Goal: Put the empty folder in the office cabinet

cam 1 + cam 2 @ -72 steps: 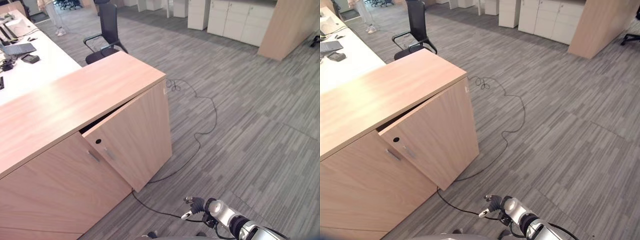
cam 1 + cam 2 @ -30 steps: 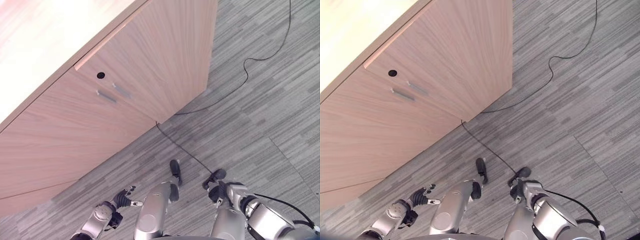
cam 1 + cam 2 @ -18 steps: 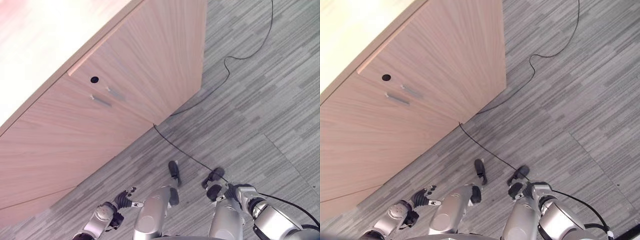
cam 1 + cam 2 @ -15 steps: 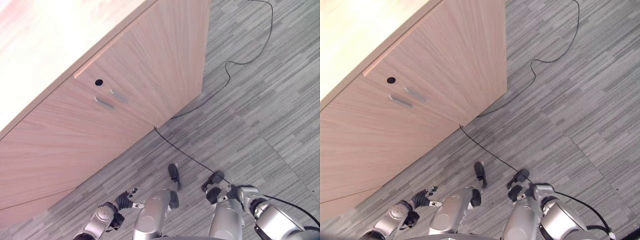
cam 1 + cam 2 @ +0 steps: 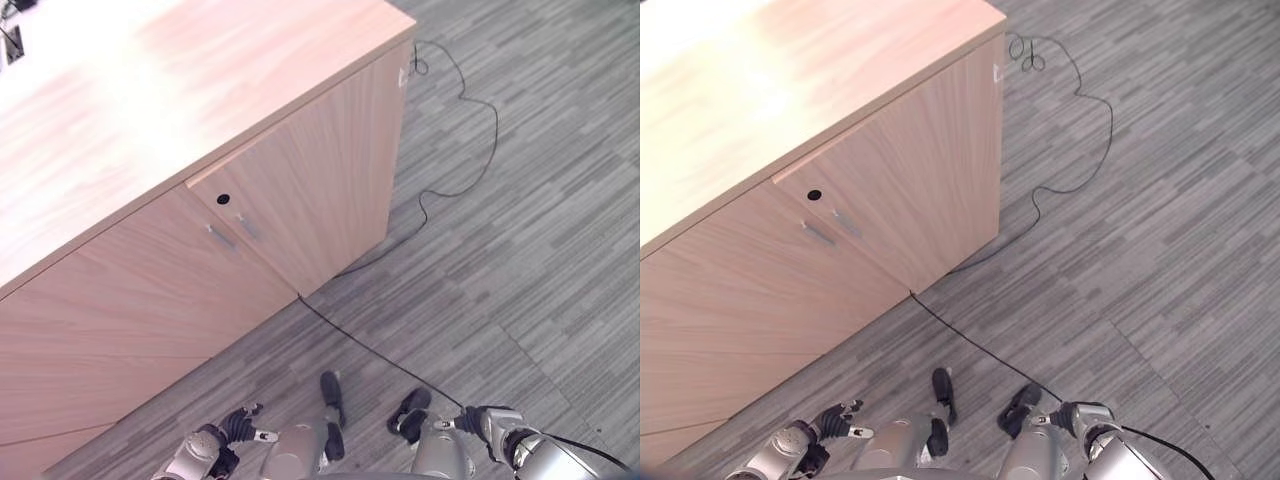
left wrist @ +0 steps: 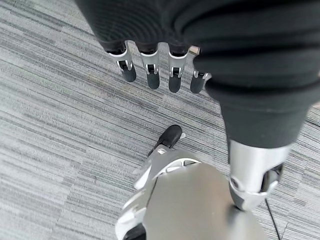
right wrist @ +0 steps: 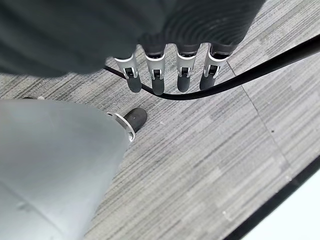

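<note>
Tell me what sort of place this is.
Most likely an office. A long light-wood cabinet with two handled doors, the right one slightly ajar, stands on grey striped carpet tiles, and a black cable trails across the floor beside it.

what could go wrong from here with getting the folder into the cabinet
1. The left hand and the right hand both hang open and hold nothing, so the robot may get to the cabinet with no folder to put in.
2. The two door handles sit close together by the door seam; a hand could easily catch the wrong one or slip off.
</note>
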